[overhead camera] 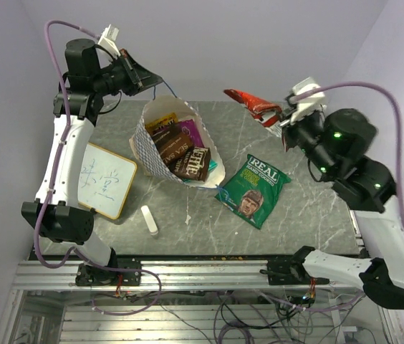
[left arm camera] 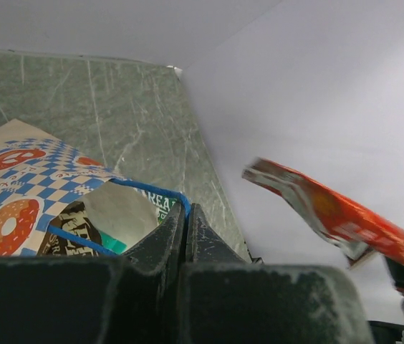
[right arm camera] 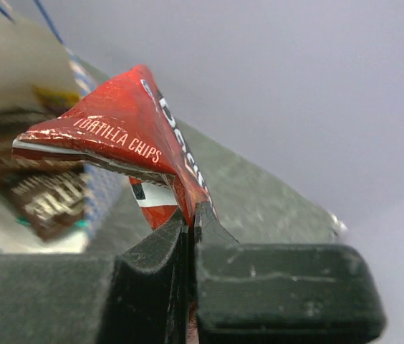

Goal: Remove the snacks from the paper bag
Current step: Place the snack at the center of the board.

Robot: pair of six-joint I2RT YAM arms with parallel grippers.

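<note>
Standing open-mouthed near the middle of the tabletop [overhead camera: 309,208], the paper bag [overhead camera: 145,143] has its chequered wall toward the left arm. Several snacks [overhead camera: 180,147] sit inside it: brown chocolate packets [overhead camera: 191,163] at the near side, a purple packet [overhead camera: 190,131] behind them and a yellow packet [overhead camera: 160,122] at the far left.

The left claw [overhead camera: 148,75] hangs above the bag's far rim. Its jaws are pressed together on the blue cord handle [left arm camera: 152,190], as the left wrist view shows.

To the right of the bag, the red chip packet [overhead camera: 252,100] is up in the air, clear of the bag and of the tabletop. The right claw [overhead camera: 279,115] pinches it at one end, with no gap showing between the jaws in the right wrist view.

A green packet [overhead camera: 253,188] with a face lies flat on the tabletop just beside the bag's near right corner.

Left of the bag lies a wood-framed whiteboard [overhead camera: 105,179], and a small white cylinder [overhead camera: 149,219] rests near the front edge.
</note>
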